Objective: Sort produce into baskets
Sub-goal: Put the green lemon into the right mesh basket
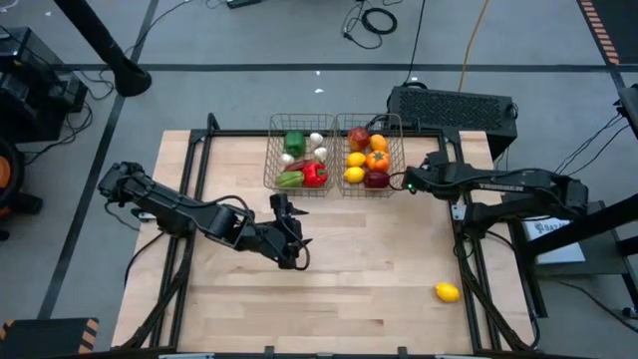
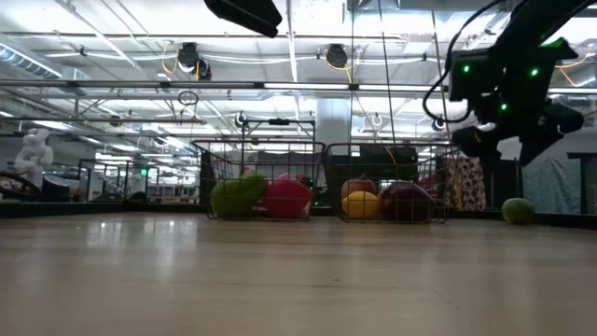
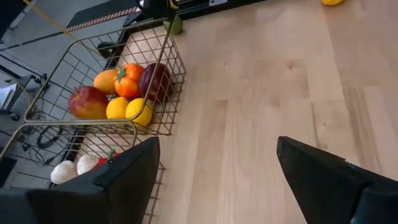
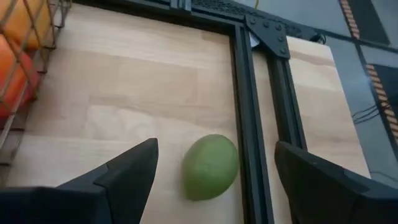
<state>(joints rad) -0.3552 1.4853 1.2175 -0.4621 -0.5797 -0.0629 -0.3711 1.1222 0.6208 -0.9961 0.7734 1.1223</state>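
Observation:
Two wire baskets stand side by side at the table's far middle. The left basket [image 1: 299, 155] holds a green pepper, garlic and red peppers. The right basket [image 1: 371, 155] holds apples, an orange and lemons. A yellow lemon [image 1: 447, 291] lies on the table near the front right. A green lime [image 4: 210, 166] lies on the wood beside the black frame rail, right of the right basket. My right gripper [image 4: 216, 148] hovers open above the lime, one finger on each side, clear of it. My left gripper [image 1: 291, 231] is open over the table's middle, holding nothing.
A black frame rail [image 4: 249, 124] runs close beside the lime, and its corner bracket [image 4: 267, 28] lies beyond. A black box [image 1: 451, 105] stands behind the table's far right corner. Bare wood stretches between the baskets and the front edge.

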